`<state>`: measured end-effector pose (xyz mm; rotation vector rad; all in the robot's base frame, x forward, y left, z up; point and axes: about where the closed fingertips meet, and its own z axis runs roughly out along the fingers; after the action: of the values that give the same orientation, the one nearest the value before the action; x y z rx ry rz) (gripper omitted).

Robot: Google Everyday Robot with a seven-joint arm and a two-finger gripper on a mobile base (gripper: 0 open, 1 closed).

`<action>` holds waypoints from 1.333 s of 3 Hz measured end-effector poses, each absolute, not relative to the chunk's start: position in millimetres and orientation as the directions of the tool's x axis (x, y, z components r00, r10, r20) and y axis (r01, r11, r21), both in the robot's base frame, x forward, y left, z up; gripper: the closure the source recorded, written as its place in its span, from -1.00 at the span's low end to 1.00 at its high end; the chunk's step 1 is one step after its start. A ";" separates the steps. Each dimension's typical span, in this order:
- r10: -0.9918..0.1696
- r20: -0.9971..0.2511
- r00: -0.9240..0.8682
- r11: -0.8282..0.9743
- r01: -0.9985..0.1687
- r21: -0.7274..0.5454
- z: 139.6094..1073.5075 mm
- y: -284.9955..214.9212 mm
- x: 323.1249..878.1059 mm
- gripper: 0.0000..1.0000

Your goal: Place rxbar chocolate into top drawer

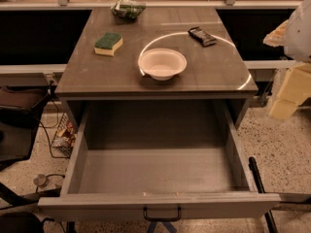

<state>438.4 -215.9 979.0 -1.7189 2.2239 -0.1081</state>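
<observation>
The rxbar chocolate (202, 36), a small dark bar with pale markings, lies on the grey counter top (97, 74) at the back right, to the right of and behind the white bowl (162, 63). The top drawer (155, 171) is pulled fully out below the counter. It is a deep grey box with nothing inside, and its front panel with a small dark handle (162, 213) is nearest to me. My gripper (287, 98), pale yellow under a white arm, hangs at the right edge of the view, beside the counter's right side and away from the bar.
A green-and-yellow sponge (108, 43) lies at the counter's left. A green bag (128, 8) sits at the back edge. A dark chair (19, 120) and a wire basket (63, 135) stand on the floor at the left. A black pole (260, 188) leans by the drawer's right side.
</observation>
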 end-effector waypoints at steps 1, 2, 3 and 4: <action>-0.953 -0.210 -0.220 0.270 -0.928 -0.257 979.1 -215.9 438.4 -1.00; -0.933 -0.242 -0.268 0.329 -0.908 -0.260 981.2 -220.7 440.9 -1.00; -0.809 -0.440 -0.391 0.530 -0.808 -0.258 987.7 -252.1 484.4 -1.00; -0.675 -0.623 -0.396 0.660 -0.702 -0.269 1004.1 -275.9 536.0 -1.00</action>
<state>536.0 -275.9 1004.1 -1.0605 2.1492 0.0482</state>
